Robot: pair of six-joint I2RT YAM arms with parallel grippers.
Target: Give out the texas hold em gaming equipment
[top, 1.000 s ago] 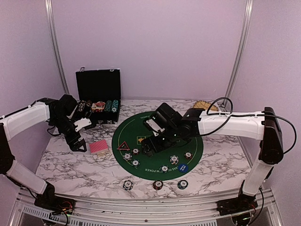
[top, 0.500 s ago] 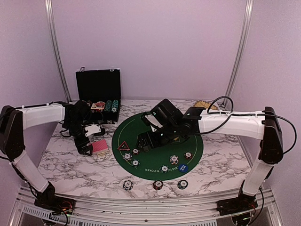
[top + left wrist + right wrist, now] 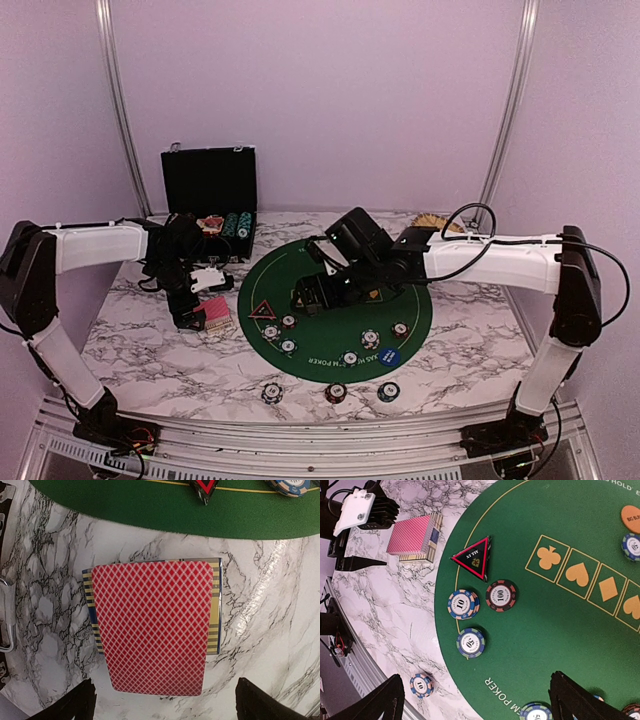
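A deck of red-backed playing cards (image 3: 214, 312) lies on the marble left of the green mat; it fills the left wrist view (image 3: 152, 630). My left gripper (image 3: 193, 314) is open and empty, its fingers (image 3: 80, 705) wide apart just short of the deck's near edge. My right gripper (image 3: 311, 298) is open and empty above the mat's left part. Below it are the red-black triangle marker (image 3: 474, 557) and striped chips marked 100 (image 3: 501, 595), 10 (image 3: 463, 604) and 50 (image 3: 471, 642). A blue button (image 3: 389, 356) lies on the mat, an orange button (image 3: 631, 519) further back.
The round green mat (image 3: 275, 275) covers the table's middle. Three chips (image 3: 335, 392) sit on the marble in front of it. An open black chip case (image 3: 210, 190) stands at the back left, a wicker basket (image 3: 435, 222) at the back right.
My left gripper has swung right and now sits at the card deck. My right gripper has shifted slightly left and back over the mat.
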